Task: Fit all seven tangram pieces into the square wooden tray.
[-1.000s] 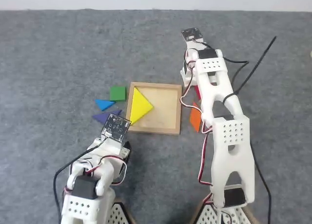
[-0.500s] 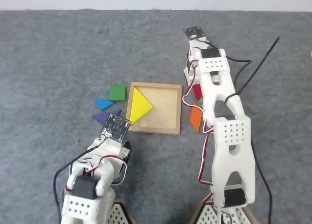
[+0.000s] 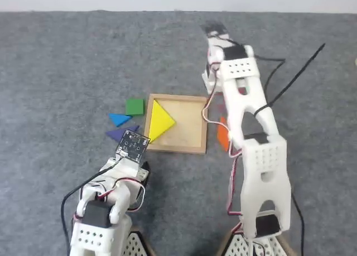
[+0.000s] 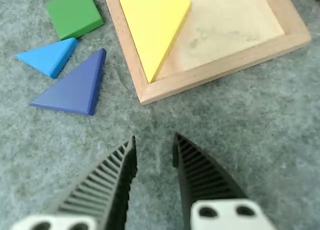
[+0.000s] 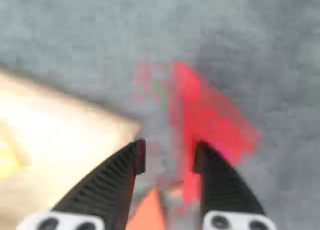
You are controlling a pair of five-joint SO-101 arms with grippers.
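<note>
Right wrist view: red piece [image 5: 216,121] (probably)

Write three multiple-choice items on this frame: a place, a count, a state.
1. Where is the green square relative to the tray? A) inside it B) on the carpet beside it C) in a tool
2. How many pieces lie inside the tray? A) none B) one C) three
3. The left tool is: A) open, empty B) shut on a triangle C) shut on the tray's rim
Answers: 1 B, it lies on carpet outside the rim; 2 B, just the yellow triangle; 3 A, its jaws stand apart with nothing between.
</note>
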